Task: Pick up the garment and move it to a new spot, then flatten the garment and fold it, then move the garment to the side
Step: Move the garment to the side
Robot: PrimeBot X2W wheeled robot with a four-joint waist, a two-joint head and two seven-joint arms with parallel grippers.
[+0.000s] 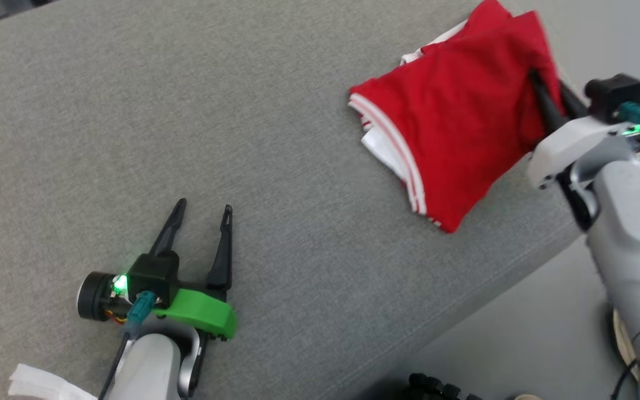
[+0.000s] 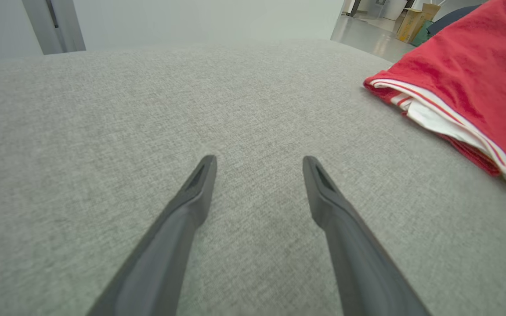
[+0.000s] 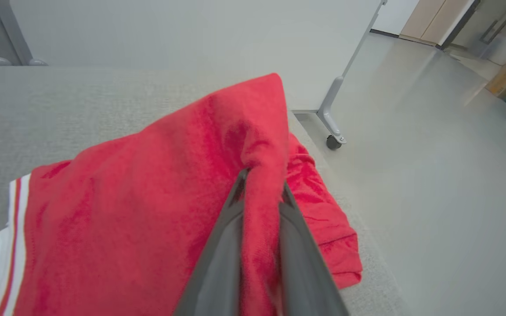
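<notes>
The garment (image 1: 453, 122) hides the right gripper's (image 3: 263, 181) fingertips.

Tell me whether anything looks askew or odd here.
The garment looks untidy: a white layer pokes out past its striped hem, and it lies skewed at the right edge of the gray surface, one fold pinched up by the right gripper.

The garment (image 1: 453, 128) is red; its hem carries a white band with thin red stripes, and a white layer shows beneath that hem. The counter (image 1: 242, 111) is mid-grey with a fine woven fleck. The left claw (image 1: 203, 208) has black fingers (image 1: 221, 250), a bright green mount (image 1: 203, 314) and a lit green lamp (image 1: 120, 283). The right claw (image 3: 264, 180) has dark grey fingers. The floor (image 1: 520, 333) is plain pale grey.
</notes>
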